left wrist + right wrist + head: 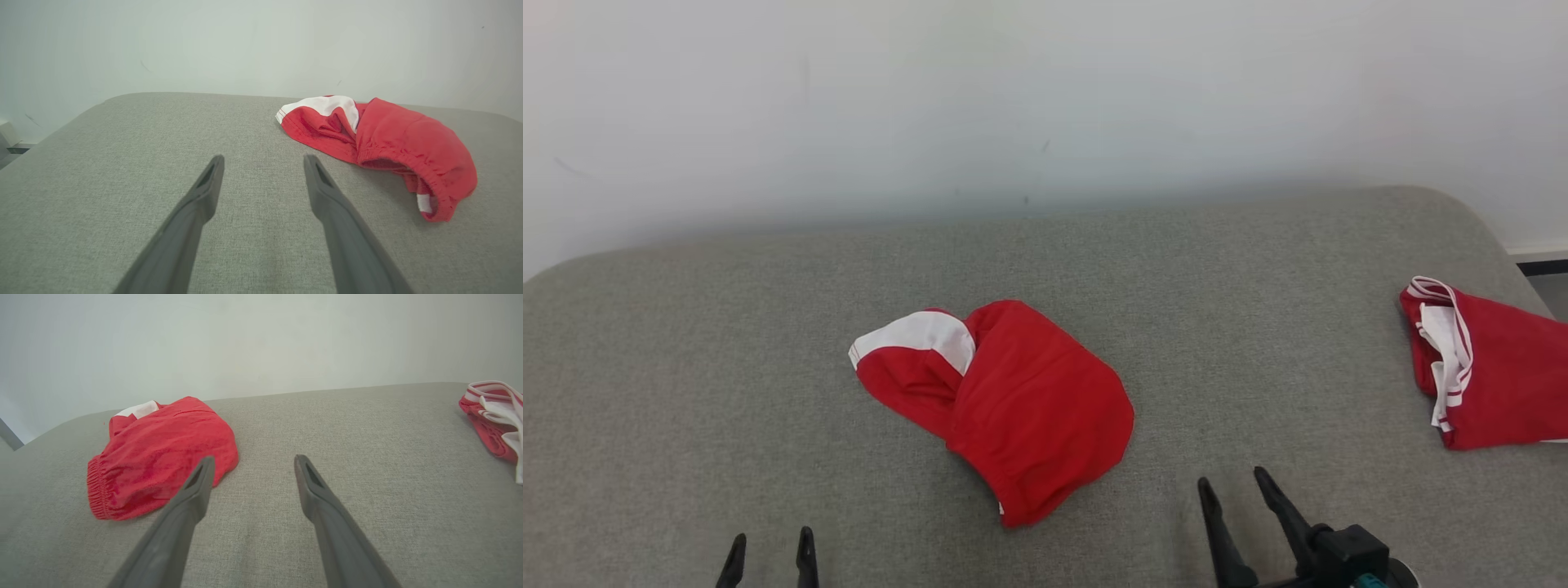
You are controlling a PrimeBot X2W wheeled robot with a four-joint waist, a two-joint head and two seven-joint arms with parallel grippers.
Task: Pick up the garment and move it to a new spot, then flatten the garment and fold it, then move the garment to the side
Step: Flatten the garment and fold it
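Shorts (1029,408) lie crumpled ahead, between left fingers (806,559) and right fingers (1217,523). Both pairs are spread wide and empty. Seemingly no step is done yet.

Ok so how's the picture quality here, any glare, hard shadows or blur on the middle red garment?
Head view: soft even light, no glare, the red garment sharp, barely a shadow on the grey surface. Left wrist view: wide-angle lens bows the surface's far edge; faint shade under the garment's waistband. Right wrist view: same bowing, and the right gripper looms large.
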